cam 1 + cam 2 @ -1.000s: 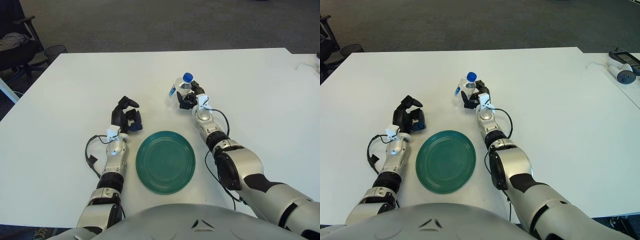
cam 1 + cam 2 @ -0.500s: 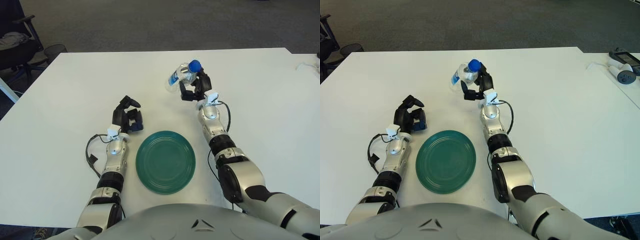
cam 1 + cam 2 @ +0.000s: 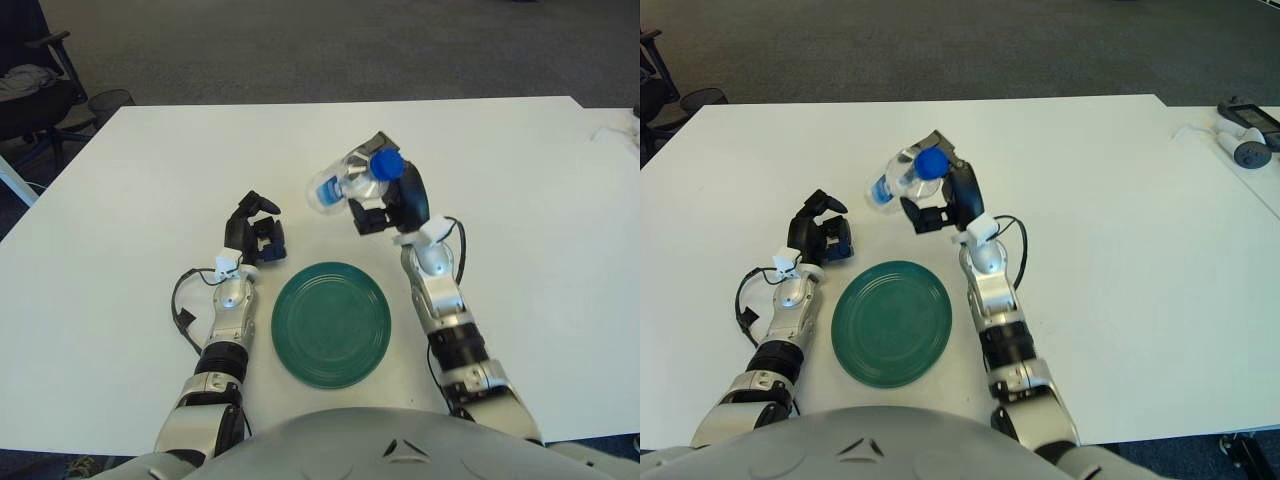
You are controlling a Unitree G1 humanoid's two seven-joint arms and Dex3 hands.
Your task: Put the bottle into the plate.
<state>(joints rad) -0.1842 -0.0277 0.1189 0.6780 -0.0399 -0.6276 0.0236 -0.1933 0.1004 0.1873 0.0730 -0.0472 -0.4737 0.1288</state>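
Note:
My right hand [image 3: 385,200] is raised above the table and is shut on a clear plastic bottle [image 3: 345,180] with a blue cap [image 3: 386,164]. The bottle is tilted, with its cap toward me and its base pointing away to the left. It hangs beyond the far edge of the green plate [image 3: 331,323], which lies flat on the white table near me. My left hand [image 3: 255,235] shows to the left of the plate, fingers curled and holding nothing.
The white table [image 3: 520,200] stretches wide on all sides of the plate. A black cable [image 3: 182,310] loops beside my left forearm. White devices [image 3: 1240,135] lie on the neighbouring table at far right. An office chair [image 3: 40,90] stands off the table's left corner.
My right hand has lifted the bottle off the table, higher and nearer to me, tipping it so the cap points toward me. The left hand has stayed in place.

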